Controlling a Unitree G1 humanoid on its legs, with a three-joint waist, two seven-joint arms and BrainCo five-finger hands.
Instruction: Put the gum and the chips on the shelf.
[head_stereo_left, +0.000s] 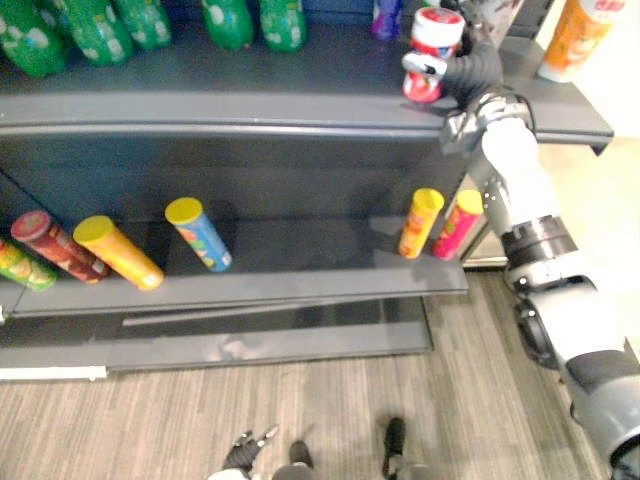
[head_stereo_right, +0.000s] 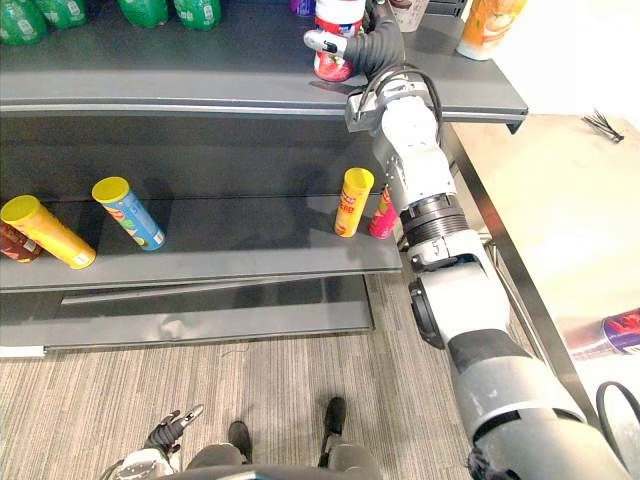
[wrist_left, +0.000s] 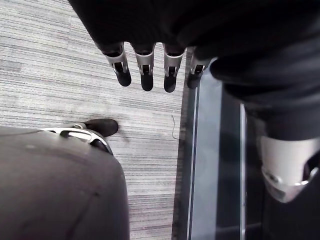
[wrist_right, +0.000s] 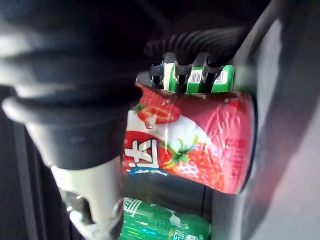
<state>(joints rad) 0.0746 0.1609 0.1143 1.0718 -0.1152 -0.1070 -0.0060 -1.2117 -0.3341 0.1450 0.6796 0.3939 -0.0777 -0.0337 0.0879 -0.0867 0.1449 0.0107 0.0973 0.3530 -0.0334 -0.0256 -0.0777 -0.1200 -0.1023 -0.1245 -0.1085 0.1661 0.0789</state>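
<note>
A red-and-white can with strawberry print (head_stereo_left: 432, 50) stands upright at the top shelf (head_stereo_left: 250, 85), near its front right part. My right hand (head_stereo_left: 472, 70) is opening around it; in the right wrist view the fingers (wrist_right: 185, 75) are spread beside the can (wrist_right: 200, 145). Whether its base rests on the shelf is unclear. Chip tubes stand on the middle shelf (head_stereo_left: 300, 275): a yellow one (head_stereo_left: 420, 222) and a pink one (head_stereo_left: 458, 225) at the right end. My left hand (head_stereo_right: 165, 435) hangs low over the floor, its fingers (wrist_left: 145, 70) straight and empty.
More tubes stand on the middle shelf: blue (head_stereo_left: 200, 235), yellow (head_stereo_left: 118, 252), dark red (head_stereo_left: 55, 245). Green bottles (head_stereo_left: 80, 25) line the back of the top shelf, and an orange bottle (head_stereo_left: 575, 35) stands at its right end. A beige table (head_stereo_right: 560, 220) stands to the right.
</note>
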